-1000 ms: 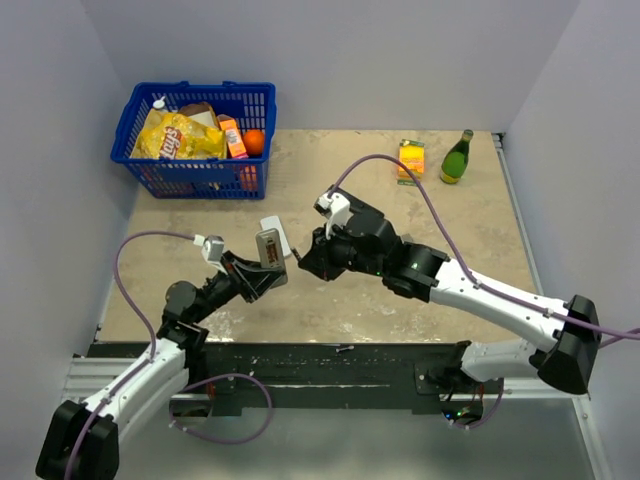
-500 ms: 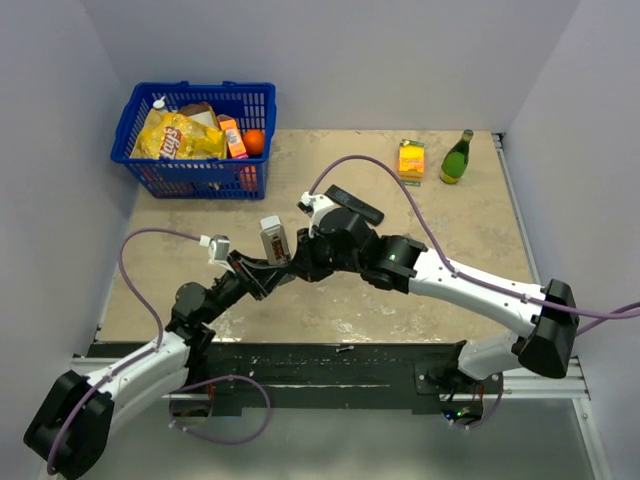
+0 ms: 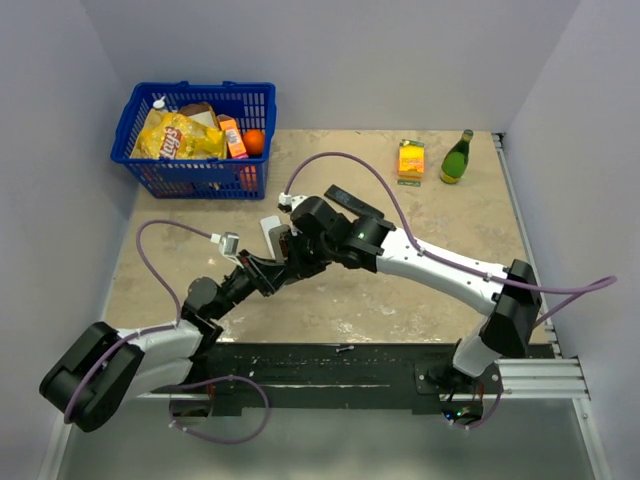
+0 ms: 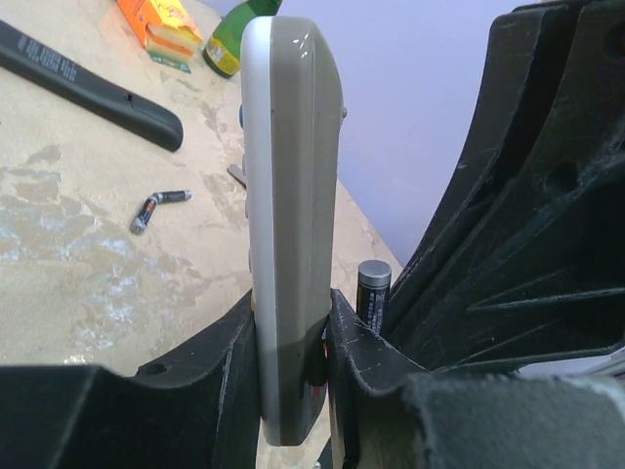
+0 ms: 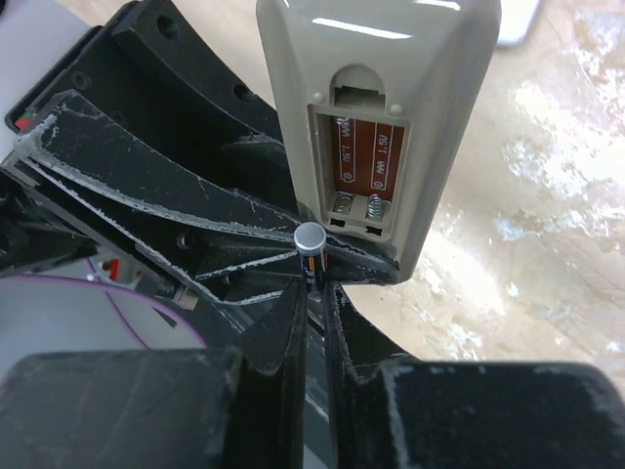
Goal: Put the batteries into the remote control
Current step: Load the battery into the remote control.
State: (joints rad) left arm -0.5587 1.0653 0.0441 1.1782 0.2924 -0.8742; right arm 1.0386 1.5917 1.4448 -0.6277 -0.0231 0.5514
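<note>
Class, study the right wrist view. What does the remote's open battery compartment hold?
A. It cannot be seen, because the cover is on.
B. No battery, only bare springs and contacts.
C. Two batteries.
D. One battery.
B: the compartment of the remote control shows bare springs and printed markings, while the battery sits just outside its lower edge, clamped in the jaws of the right gripper.

Glossy, smooth pale-grey plastic on the remote control [image 5: 381,107] in the left pincer [image 4: 290,337]. Matt black plastic on that pincer, edges scuffed whitish. Bright silvery metal cap on the battery [image 5: 311,239] in the right pincer [image 5: 312,288]. Beyond both, matt mottled beige surface [image 4: 78,225]; looks like stone.
</note>
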